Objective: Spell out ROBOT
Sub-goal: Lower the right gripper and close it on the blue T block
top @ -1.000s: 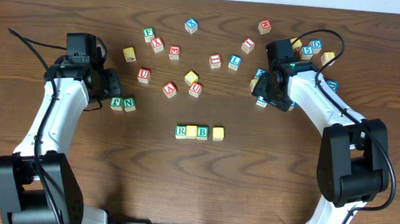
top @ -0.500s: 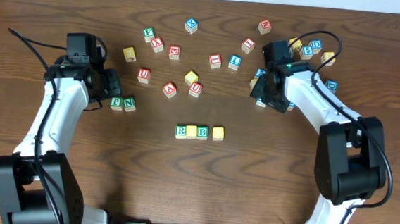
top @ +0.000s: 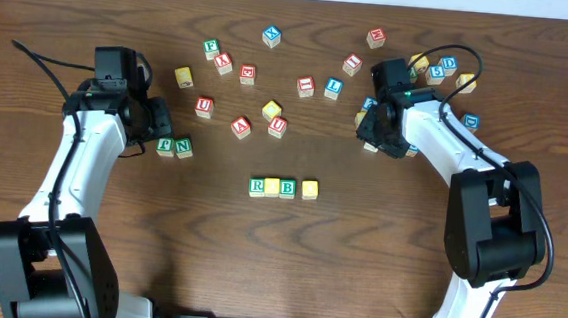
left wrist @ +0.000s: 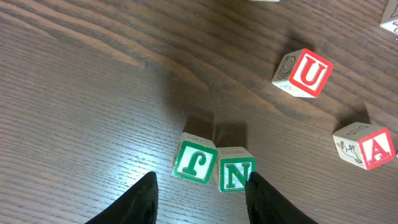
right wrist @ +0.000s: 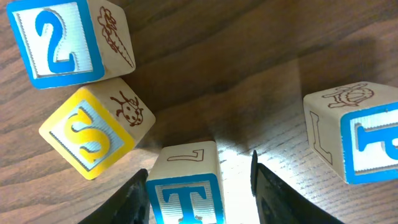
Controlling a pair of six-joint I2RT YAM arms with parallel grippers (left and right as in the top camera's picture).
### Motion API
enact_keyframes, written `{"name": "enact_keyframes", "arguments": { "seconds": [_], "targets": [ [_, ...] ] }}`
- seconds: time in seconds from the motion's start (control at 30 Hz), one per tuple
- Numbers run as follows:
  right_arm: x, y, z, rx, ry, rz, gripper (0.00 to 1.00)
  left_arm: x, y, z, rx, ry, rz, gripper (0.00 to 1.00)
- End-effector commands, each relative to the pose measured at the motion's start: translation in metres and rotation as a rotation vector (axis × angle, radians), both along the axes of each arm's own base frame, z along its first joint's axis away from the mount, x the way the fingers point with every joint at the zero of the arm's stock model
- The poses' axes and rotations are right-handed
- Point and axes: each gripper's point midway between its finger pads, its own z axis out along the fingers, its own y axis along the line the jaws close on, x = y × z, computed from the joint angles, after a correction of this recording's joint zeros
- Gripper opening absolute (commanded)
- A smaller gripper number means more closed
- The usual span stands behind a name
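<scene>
The part-open right gripper [right wrist: 199, 168] straddles the small wooden blue-lettered T cube [right wrist: 186, 193], not clamping it yet.

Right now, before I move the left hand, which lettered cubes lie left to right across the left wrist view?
green J cube → green N cube → red U cube → red A cube
</scene>
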Motion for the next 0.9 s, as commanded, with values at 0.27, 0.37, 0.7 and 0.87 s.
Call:
{"name": "enact_keyframes", "arguments": {
  "seconds": [0.27, 0.37, 0.7, 0.87],
  "targets": [
    [-0.0011, 0.0095, 0.0009, -0.018, 0.004, 0.029, 0.49, 0.0045, 0.0015, 0.0087, 0.009, -0.023, -0.004, 0.45],
    [-0.0012, 0.0095, 0.0008, -0.018, 0.004, 0.029, 0.48, 0.0045, 0.0015, 0.0088, 0.009, -0.023, -0.004, 0.45],
    [-0.0002, 0.0063, 0.0012, -0.039, -0.001, 0.032, 0.38, 0.0045, 0.0015, 0.0087, 0.009, -0.023, -0.004, 0.45],
    [-0.0002, 0.0066, 0.0012, -0.038, -0.002, 0.032, 0.28, 0.0044, 0.0015, 0.0085, 0.009, -0.022, -0.004, 0.45]
  ]
}}
